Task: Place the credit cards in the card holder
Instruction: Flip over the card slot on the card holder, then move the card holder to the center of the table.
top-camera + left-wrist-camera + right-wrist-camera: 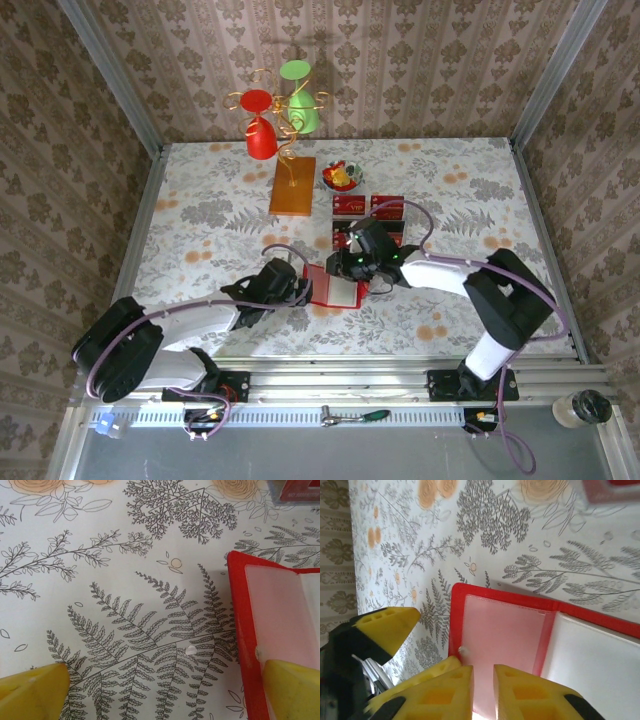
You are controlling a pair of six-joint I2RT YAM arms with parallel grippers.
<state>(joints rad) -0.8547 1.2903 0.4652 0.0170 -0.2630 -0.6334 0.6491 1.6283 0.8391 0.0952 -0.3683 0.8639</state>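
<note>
Glossy red squarish card holder [505, 630], pale smooth inside

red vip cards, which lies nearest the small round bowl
The back-left flat red VIP card, just in front of the small round bowl; others lie farther off.

I have my left arm [200, 320] stretched low from its base toward the middle, elbow high above the surface. The left gripper [300, 290] points right. On its wrist camera, the left gripper [162, 695] stands wide apart, one yellow finger [30, 692] at each bottom corner. My right arm [450, 275] rises from its base, bends sharply at the elbow and reaches left. The right gripper [352, 265] is angled down, just beside the left one. On the right wrist camera, the right gripper [483, 690] has its yellow fingers [445, 690] drawn close, with only a narrow slit between them. The left gripper's fingertips [387, 627] show at that view's left edge.
</note>
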